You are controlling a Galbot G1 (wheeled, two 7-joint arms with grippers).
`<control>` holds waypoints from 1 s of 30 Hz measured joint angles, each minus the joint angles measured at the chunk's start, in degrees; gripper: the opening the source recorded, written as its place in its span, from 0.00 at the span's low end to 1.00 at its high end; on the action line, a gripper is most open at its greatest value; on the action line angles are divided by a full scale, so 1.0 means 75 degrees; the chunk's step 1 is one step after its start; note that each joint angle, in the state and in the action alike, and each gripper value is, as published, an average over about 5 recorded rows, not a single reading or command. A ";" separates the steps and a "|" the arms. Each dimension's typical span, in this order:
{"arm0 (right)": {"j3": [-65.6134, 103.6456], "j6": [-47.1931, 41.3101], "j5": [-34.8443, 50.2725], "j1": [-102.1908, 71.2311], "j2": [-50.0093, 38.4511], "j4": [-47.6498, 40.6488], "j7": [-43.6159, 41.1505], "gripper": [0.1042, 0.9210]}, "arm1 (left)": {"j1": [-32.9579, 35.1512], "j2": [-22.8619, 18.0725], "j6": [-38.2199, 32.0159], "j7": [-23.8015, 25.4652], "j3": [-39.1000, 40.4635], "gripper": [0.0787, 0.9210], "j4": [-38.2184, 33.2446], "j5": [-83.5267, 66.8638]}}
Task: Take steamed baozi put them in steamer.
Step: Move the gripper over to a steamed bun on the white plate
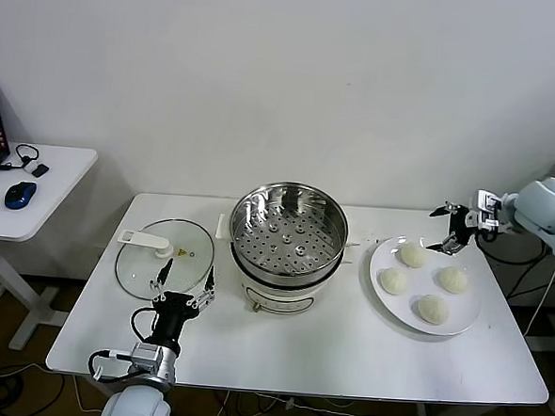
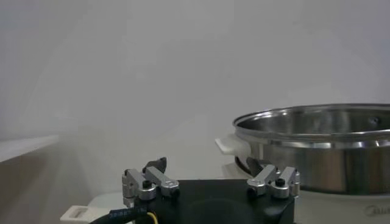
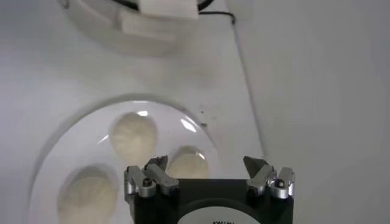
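Your white table (image 1: 325,348) carries everything in play, with the steamer (image 1: 287,235) standing at its centre, its perforated tray bare and its steel wall filling the side of the left wrist view (image 2: 323,149). Ahead of your left gripper (image 1: 186,283) lies the glass lid (image 1: 161,269), flat on the table, its white handle pointing away from the pot. That gripper hovers high at the near edge, fingers spread wide and holding nothing, with the steamer just off to its right. The white plate (image 1: 385,304) sits on the far side of the steamer from it, directly below and in front of your right gripper (image 1: 453,228). All four baozi (image 1: 413,255) rest on that plate, apart from one another, none in the steamer yet. Your right gripper hangs above the plate's far rim, jaws wide apart and empty, closest to the rearmost bun; its wrist camera looks down on the plate (image 3: 67,131) and three baozi (image 3: 133,135) beneath its fingertips (image 3: 155,165).
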 measured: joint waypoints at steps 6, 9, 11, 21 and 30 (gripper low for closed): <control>-0.1052 0.0535 -0.0007 0.0626 0.0719 -0.0854 -0.0457 0.88 | -0.0003 0.0011 -0.0043 -0.0004 -0.0029 0.88 0.0031 -0.0073; -0.1345 0.0803 -0.0041 0.0746 0.1077 -0.1293 -0.0641 0.88 | -0.0009 0.0016 -0.0060 -0.0005 -0.0060 0.88 0.0055 -0.0119; -0.1471 0.0970 -0.0083 0.0774 0.1300 -0.1583 -0.0751 0.88 | -0.0014 0.0025 -0.0070 -0.0006 -0.0079 0.88 0.0076 -0.0148; -0.1517 0.1645 -0.0460 0.0473 0.2265 -0.2999 -0.1153 0.88 | -0.0075 0.0079 -0.0089 -0.0009 -0.0142 0.88 0.0171 -0.0231; -0.0975 0.1953 -0.0868 -0.0079 0.2854 -0.4032 -0.1288 0.88 | -0.0108 0.0081 -0.0120 -0.0016 -0.0184 0.88 0.0300 -0.0261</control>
